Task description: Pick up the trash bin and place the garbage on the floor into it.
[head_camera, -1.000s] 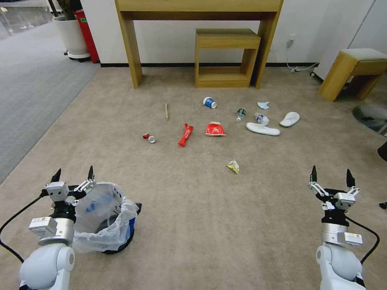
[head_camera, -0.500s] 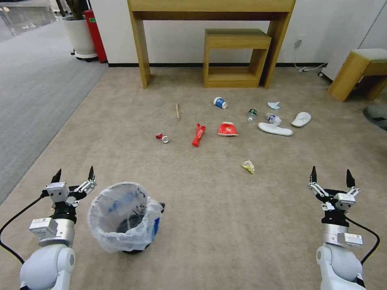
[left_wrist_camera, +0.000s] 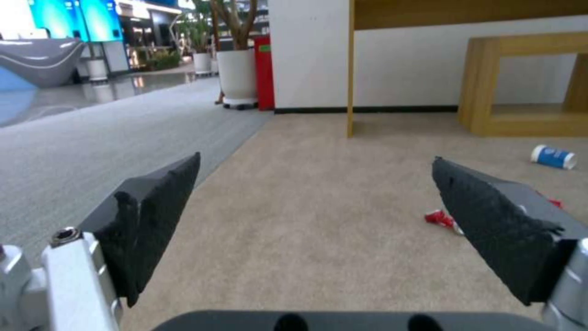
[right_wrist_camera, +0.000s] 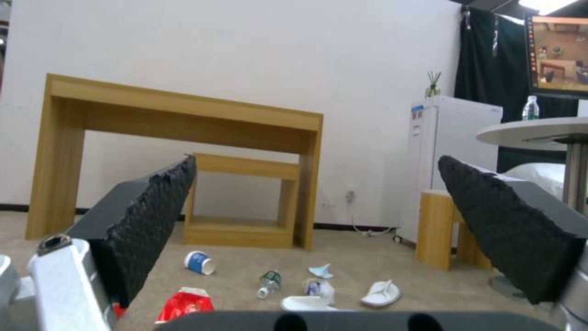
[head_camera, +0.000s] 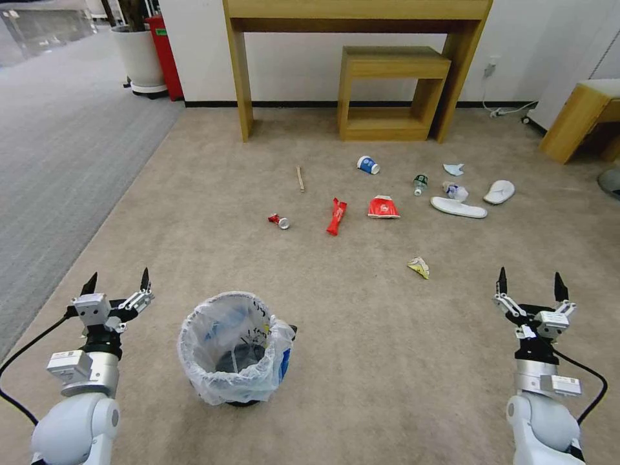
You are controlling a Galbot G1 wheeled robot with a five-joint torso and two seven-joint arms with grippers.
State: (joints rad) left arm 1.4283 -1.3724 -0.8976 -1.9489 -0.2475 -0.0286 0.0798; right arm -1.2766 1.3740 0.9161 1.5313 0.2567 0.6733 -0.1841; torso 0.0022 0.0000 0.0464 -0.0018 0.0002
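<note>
Upright trash bin [head_camera: 236, 349] on the floor [head_camera: 361, 336], perhaps empty; both grippers' fingers spread, holding nothing.

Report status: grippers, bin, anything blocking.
Left gripper and right gripper open, empty. Trash bin upright on floor, nearer the left gripper, ungrasped. Garbage scattered ahead. Nothing blocking.

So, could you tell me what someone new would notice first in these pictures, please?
Most striking is the trash bin, its crinkly clear liner puffed over the rim, standing on the beige floor just ahead, nearer the left pincer. Beyond it, the garbage lies scattered before the wooden table. The left pincer and right pincer hang open and empty at either side.
</note>
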